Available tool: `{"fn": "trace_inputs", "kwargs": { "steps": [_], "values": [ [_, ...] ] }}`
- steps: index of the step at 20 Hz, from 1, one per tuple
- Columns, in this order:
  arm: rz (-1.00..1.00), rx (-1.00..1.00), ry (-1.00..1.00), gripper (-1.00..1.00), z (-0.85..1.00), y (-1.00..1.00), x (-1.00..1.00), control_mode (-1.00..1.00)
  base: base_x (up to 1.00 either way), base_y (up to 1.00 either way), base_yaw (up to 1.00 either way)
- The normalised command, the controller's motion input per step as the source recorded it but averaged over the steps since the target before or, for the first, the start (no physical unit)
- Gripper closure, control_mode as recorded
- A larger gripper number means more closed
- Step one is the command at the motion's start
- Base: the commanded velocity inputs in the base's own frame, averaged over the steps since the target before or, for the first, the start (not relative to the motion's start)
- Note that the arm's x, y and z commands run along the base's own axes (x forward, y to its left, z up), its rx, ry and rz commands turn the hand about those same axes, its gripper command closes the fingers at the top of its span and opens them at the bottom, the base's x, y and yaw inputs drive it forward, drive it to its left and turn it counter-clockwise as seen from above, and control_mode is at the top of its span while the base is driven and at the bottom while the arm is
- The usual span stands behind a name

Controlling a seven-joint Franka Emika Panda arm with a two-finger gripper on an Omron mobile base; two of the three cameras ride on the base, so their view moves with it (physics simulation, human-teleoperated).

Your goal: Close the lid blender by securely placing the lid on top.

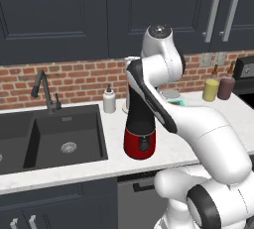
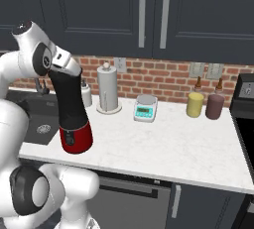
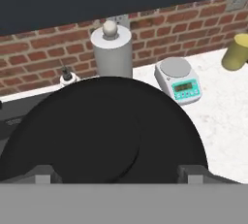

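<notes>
A home kitchen is shown. A black sink [image 1: 64, 141] with a tap [image 1: 43, 90] is set into a pale counter [image 2: 168, 148]. Dark cabinets [image 2: 149, 15] are mounted above a brick wall [image 2: 163, 79].

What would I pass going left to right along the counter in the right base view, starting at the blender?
blender → paper towel roll → kitchen scale → yellow bottle → dark red bottle
</notes>
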Motion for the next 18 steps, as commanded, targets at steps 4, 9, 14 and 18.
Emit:
{"fn": "trace_inputs", "kwargs": {
  "steps": [4, 9, 14, 18],
  "values": [
    [0.0, 0.0, 0.0, -1.0, -0.41, 0.0, -0.66, -1.0, 0.0, 0.0, 0.0],
    [0.0, 0.0, 0.0, -1.0, -0.29, 0.0, -0.58, -1.0, 0.0, 0.0, 0.0],
    [0.0, 0.0, 0.1, -1.0, -0.02, 0.0, -0.35, -1.0, 0.0, 0.0, 0.0],
    [0.0, 0.0, 0.18, -1.0, 0.1, 0.0, -0.24, -1.0, 0.0, 0.0, 0.0]
  ]
}}
